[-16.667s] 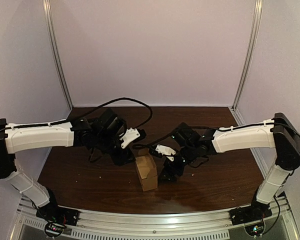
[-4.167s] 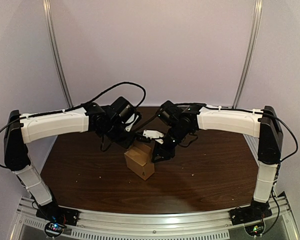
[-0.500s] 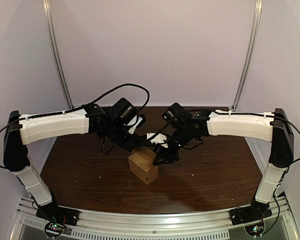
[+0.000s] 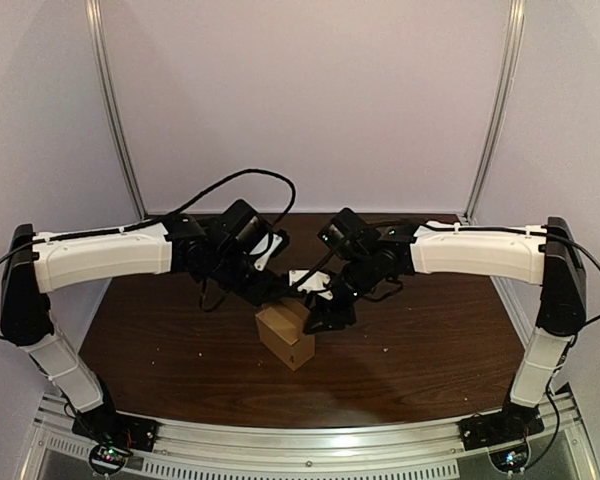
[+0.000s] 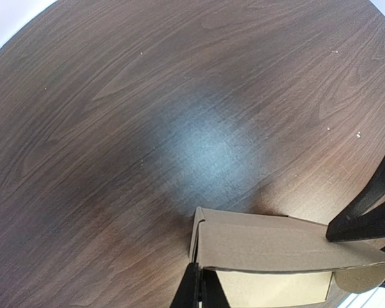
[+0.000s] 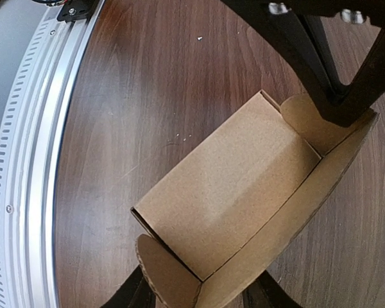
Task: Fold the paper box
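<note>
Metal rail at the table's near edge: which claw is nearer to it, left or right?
Right. The right claw straddles the end of the paper box that faces the rail; the left claw pinches the opposite end, farther away.

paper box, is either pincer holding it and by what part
The left pincer is pinched on the paper box at one end's upper edge. The right pincer straddles the opposite end; whether it grips cannot be told.

Dark wooden table (image 4: 430, 340), one cardboard box (image 4: 287, 335).
The box stands mid-table; pale specks (image 5: 358, 135) dot the wood.
</note>
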Robot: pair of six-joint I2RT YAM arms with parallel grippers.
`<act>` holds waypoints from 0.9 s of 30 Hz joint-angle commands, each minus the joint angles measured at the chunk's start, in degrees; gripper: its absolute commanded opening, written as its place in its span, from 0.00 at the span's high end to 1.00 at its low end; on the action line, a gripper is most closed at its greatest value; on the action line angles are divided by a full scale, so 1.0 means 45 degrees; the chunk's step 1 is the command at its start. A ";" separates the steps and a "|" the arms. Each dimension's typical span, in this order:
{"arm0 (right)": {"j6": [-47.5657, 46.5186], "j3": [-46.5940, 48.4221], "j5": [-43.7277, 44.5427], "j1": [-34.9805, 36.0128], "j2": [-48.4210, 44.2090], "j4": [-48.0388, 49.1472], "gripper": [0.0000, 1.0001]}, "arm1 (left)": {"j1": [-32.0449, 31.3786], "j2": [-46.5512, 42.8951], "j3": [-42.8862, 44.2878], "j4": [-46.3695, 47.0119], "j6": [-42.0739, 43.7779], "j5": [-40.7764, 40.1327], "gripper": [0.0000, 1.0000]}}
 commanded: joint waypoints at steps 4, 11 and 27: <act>-0.0025 0.0292 0.0971 0.0343 0.0078 -0.0143 0.54 | -0.0128 -0.0087 -0.1203 -0.0423 0.0450 0.0094 1.00; -0.0026 0.0399 0.1096 0.0368 0.0155 -0.0192 0.55 | -0.0128 -0.0184 -0.1075 -0.0516 0.1049 0.0026 1.00; -0.0065 0.0481 0.1046 0.0368 0.0199 -0.0303 0.54 | -0.0091 0.0632 -0.0133 -0.1215 0.1502 0.0558 1.00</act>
